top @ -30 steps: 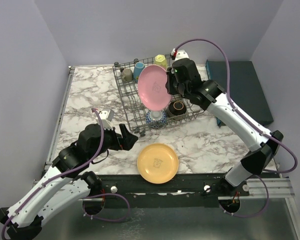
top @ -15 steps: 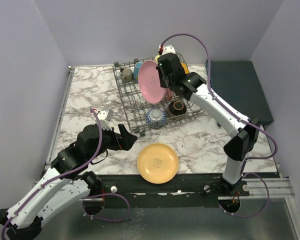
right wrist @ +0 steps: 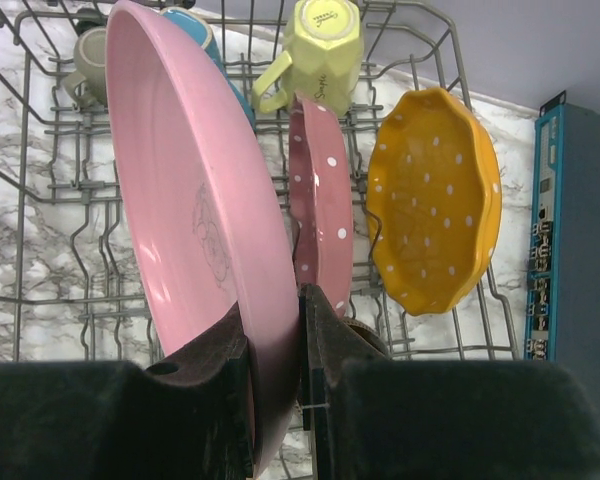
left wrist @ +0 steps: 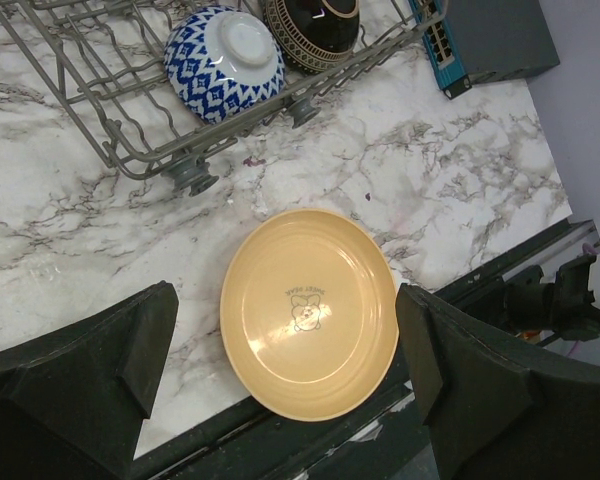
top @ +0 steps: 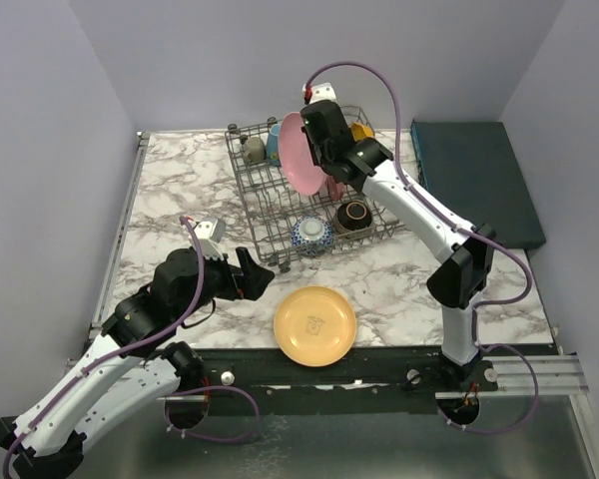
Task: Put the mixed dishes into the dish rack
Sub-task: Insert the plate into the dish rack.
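Note:
My right gripper (right wrist: 277, 320) is shut on the rim of a plain pink plate (right wrist: 195, 230) and holds it on edge over the grey wire dish rack (right wrist: 40, 200). In the rack stand a pink dotted plate (right wrist: 320, 200), an orange dotted plate (right wrist: 435, 200), a yellow mug (right wrist: 320, 45), a blue mug (right wrist: 205, 45) and a grey-olive mug (right wrist: 85, 55). A blue-white bowl (left wrist: 225, 50) and a dark brown bowl (left wrist: 310, 25) lie at the rack's near edge. A plain orange-yellow plate (left wrist: 310, 312) lies on the marble. My left gripper (left wrist: 285, 350) is open and empty above the marble, left of that plate.
A flat dark teal box (top: 479, 180) lies right of the rack (top: 250, 185). The orange-yellow plate (top: 315, 325) sits close to the table's black front edge. Purple walls close in the left, right and back sides.
My right arm has carried the pink plate left and back over the rack and turned it more on edge. The left arm has not moved.

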Motion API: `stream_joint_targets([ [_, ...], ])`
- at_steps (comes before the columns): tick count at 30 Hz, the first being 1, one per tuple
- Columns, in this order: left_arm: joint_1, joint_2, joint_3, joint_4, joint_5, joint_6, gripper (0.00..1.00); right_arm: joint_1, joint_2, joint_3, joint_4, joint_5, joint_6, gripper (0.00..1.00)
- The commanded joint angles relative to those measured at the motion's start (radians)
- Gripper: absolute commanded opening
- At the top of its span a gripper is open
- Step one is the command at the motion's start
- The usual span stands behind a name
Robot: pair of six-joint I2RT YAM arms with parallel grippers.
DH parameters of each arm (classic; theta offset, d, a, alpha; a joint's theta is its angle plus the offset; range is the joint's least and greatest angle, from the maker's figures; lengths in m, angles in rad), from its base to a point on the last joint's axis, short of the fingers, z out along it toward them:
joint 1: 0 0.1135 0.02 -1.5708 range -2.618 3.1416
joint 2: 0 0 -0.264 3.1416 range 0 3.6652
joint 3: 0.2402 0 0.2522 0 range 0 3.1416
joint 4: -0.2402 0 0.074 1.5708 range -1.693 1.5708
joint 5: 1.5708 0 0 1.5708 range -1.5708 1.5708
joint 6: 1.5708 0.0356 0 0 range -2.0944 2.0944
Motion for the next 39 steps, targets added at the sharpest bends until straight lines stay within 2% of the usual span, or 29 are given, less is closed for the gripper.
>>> stream_joint_targets([
  [1,0.007,-0.005,0.002,0.01,-0.026,0.015,0.99,0.004,0.052,0.059,0.049,0.068,-0.043,0.0],
  [19,0.018,0.003,0.001,0.01,-0.027,0.013,0.99,0.004,0.194,0.132,0.085,0.136,-0.107,0.0],
  [39,0.025,0.003,0.001,0.01,-0.024,0.015,0.99,0.004,0.265,0.147,0.114,0.162,-0.162,0.0],
])
